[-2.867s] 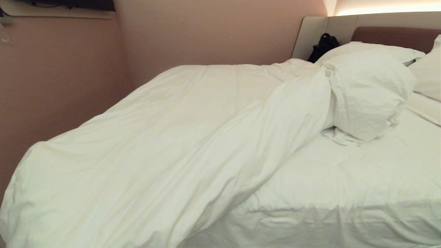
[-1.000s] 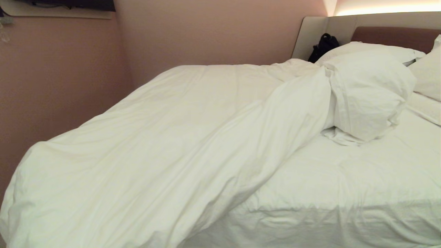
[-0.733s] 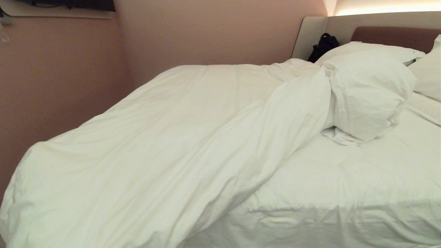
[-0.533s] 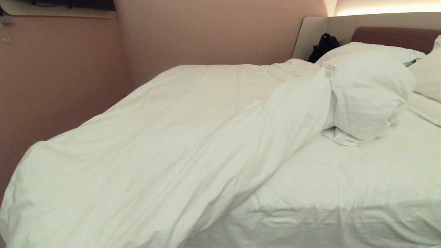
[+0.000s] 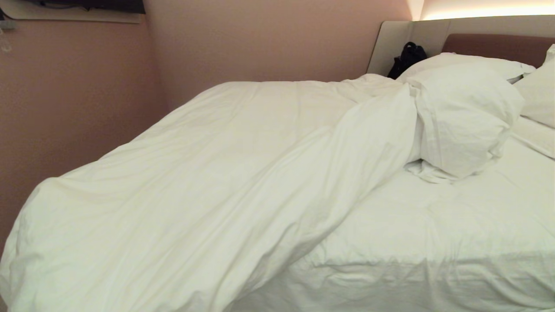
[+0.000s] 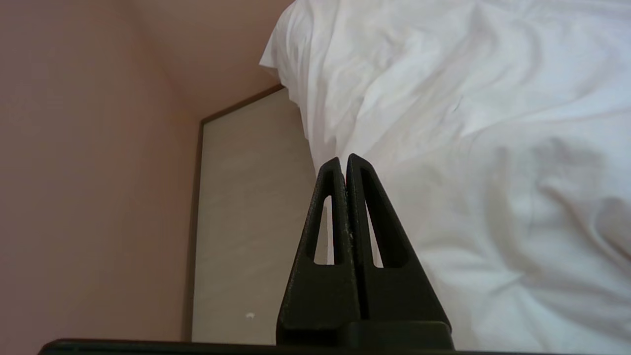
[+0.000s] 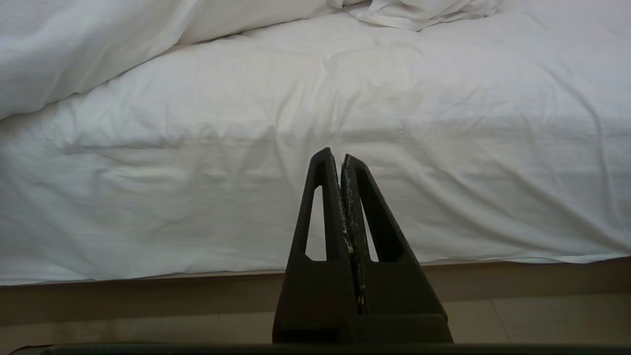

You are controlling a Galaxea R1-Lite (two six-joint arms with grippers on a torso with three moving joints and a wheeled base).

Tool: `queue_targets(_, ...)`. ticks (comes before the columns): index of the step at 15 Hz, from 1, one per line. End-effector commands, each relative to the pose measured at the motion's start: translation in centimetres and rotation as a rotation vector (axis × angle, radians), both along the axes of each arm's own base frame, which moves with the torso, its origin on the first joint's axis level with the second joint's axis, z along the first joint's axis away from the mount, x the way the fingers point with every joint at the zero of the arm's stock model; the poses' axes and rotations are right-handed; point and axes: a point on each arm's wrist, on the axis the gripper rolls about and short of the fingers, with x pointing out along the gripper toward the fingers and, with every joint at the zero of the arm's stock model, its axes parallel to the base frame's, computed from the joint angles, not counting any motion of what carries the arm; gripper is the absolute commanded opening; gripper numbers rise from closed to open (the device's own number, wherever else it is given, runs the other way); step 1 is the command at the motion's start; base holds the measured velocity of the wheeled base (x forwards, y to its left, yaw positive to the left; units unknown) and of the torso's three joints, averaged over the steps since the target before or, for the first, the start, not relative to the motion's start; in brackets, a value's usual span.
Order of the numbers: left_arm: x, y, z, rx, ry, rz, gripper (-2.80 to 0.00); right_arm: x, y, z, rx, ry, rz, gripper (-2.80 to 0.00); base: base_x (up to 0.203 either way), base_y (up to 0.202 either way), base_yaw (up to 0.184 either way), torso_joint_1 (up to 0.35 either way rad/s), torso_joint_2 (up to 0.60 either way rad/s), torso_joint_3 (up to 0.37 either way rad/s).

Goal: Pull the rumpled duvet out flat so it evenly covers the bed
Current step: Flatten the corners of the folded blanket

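Head cam is looking down across the bed [image 5: 433, 225] toward the headboard [image 5: 498, 45]. Left wrist cam is facing the duvet [image 6: 468, 148] corner, close. Right wrist cam is facing the bed's side, low; all sharing the duvet.

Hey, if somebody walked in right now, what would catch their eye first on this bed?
The duvet, heaped in a thick diagonal ridge over the bed's left half and spilling off its near left corner, leaves the right half uncovered. A crumpled pillow sits at the ridge's far end, by the headboard. A small black object sits against the surround.
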Motion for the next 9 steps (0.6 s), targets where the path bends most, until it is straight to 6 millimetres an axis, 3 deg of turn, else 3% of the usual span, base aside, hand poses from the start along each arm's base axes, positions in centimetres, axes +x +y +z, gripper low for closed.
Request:
queue_targets(1,-0.6,-1.4,3.1,0.07,-0.002,-0.04,-2.8,0.0,0.0,0.0,0.0,-0.001,0.001,-2.8,0.0,0.0,0.0,0.0,0.0,0.0)
queue_targets(4,-0.5,-3.5,6.5,0.135,-0.026,-0.056,-2.8,0.0,0.0,0.0,0.0,-0.001,0.001,-2.8,0.0,0.0,0.0,0.0,0.0,0.0)
queue_targets(9,3.7,-9.3,9.8,0.17,-0.063,-0.19,-2.8,0.0,0.0,0.0,0.0,-0.001,0.001,-2.8,0.0,0.0,0.0,0.0,0.0,0.0)
